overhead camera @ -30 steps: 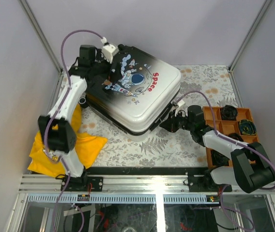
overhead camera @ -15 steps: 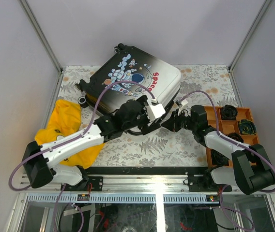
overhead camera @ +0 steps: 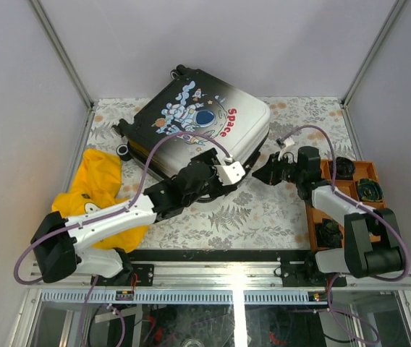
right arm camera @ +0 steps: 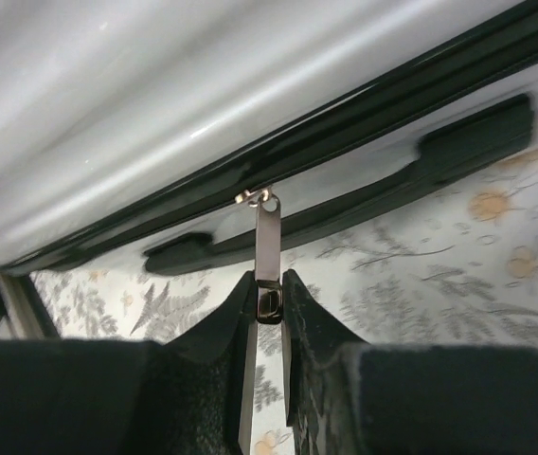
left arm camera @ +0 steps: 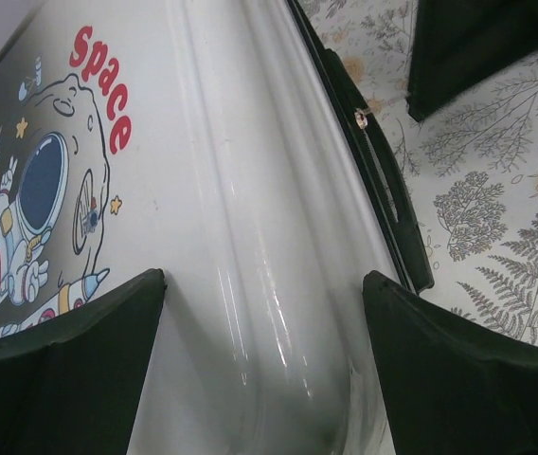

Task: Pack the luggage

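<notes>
Looking down, the case (overhead camera: 205, 123) lies closed at the back; my right gripper (overhead camera: 263, 173) has slid along its edge since half a second ago. Left wrist: my left gripper (left arm camera: 261, 280) spreads over a shell I judge slick and stiff. Right wrist: jaws pinch the zip pull (right arm camera: 267, 248), the sensible hold.
</notes>
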Robot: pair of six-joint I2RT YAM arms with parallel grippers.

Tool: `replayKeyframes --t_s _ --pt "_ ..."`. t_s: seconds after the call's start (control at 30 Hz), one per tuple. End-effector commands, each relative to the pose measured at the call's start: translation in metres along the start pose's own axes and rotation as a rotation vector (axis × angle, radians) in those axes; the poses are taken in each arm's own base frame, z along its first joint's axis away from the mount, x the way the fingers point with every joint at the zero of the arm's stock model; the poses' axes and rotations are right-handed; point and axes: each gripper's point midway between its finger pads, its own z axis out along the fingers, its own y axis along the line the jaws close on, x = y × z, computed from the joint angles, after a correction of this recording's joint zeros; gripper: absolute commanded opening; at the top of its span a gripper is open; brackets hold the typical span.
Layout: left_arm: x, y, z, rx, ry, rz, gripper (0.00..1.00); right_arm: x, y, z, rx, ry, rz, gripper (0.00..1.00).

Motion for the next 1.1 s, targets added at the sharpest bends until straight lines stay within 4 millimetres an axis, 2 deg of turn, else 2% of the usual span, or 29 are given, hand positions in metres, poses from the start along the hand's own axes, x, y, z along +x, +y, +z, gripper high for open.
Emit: replayKeyframes --t_s 0.0,0.2,0.4,0.47,0.53,0.57,0.63,0.73,0.83,0.9,1.0,1.07 --pt "0.092 0.004 -0.021 0.019 0.261 0.097 0.78 -0.062 -0.048 -0.007 0.127 -0.134 -0.037 0.00" --pt "0.128 0.001 -0.034 0.054 0.324 0.125 0.72 -0.095 -0.098 -0.017 0.187 -0.186 0.000 0.00" --pt "0.146 -0.003 -0.042 0.075 0.365 0.123 0.68 -0.132 -0.166 -0.026 0.272 -0.250 0.023 0.00" --pt "0.151 -0.001 -0.044 0.077 0.375 0.119 0.67 -0.147 -0.185 -0.025 0.293 -0.275 0.017 0.00" --pt "0.152 0.003 -0.044 0.075 0.372 0.109 0.67 -0.160 -0.193 -0.021 0.286 -0.294 0.016 0.00" --pt "0.147 0.004 -0.043 0.074 0.350 0.101 0.67 -0.163 -0.191 -0.018 0.266 -0.297 0.018 0.00" --pt "0.120 0.008 -0.040 0.084 0.258 0.075 0.67 -0.165 -0.183 -0.012 0.220 -0.296 0.040 0.00" --pt "0.046 0.002 -0.038 0.109 0.086 0.077 0.70 -0.149 -0.160 -0.003 0.158 -0.260 0.046 0.00" --pt "-0.007 -0.010 -0.039 0.159 -0.047 0.047 0.72 -0.136 -0.138 0.001 0.077 -0.229 -0.001 0.00" --pt "-0.025 -0.023 -0.037 0.240 -0.089 0.027 0.74 -0.131 -0.131 -0.005 0.031 -0.205 -0.043 0.01" --pt "-0.033 -0.042 -0.029 0.320 -0.119 0.030 0.76 -0.117 -0.129 -0.014 -0.008 -0.152 -0.150 0.20" --pt "-0.043 -0.050 -0.017 0.313 -0.140 0.004 0.77 -0.108 -0.132 -0.016 -0.007 -0.122 -0.194 0.24"
